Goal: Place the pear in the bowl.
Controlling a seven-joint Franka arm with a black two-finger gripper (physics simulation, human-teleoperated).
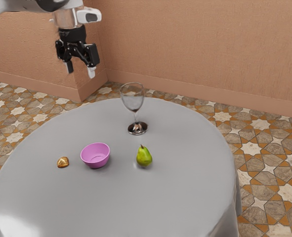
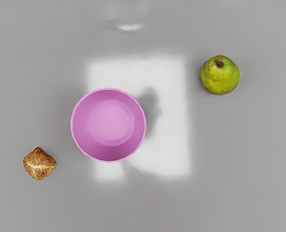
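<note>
While my gripper (image 1: 80,69) hangs up high, well apart from everything on the table (image 1: 111,202), its two fingers are spread, with a clear gap between them and nothing pinched. So yeah, the pear (image 1: 144,157) is out on the table, not in the bowl (image 1: 95,156). It's green with a bit of yellow, sitting upright with its stem pointing up, over on the exterior view's right of the bowl, and the two aren't touching.

The bowl is pinkish purple, round and upright, and my wrist view looks right down into it, all the way to the flat bottom. On its other side from the pear there's a small brown lump (image 1: 62,162), maybe bread, can't really tell, just beside the bowl but not touching. That puts the bowl between the two.

There's also a stemmed glass (image 1: 132,98) standing upright, farther toward the wall (image 1: 200,44) than the pear and apart from it. The table's got a smooth grey cover that hangs over the edge, and the floor (image 1: 279,215) is patterned tile with pale stars, pretty fancy honestly.
</note>
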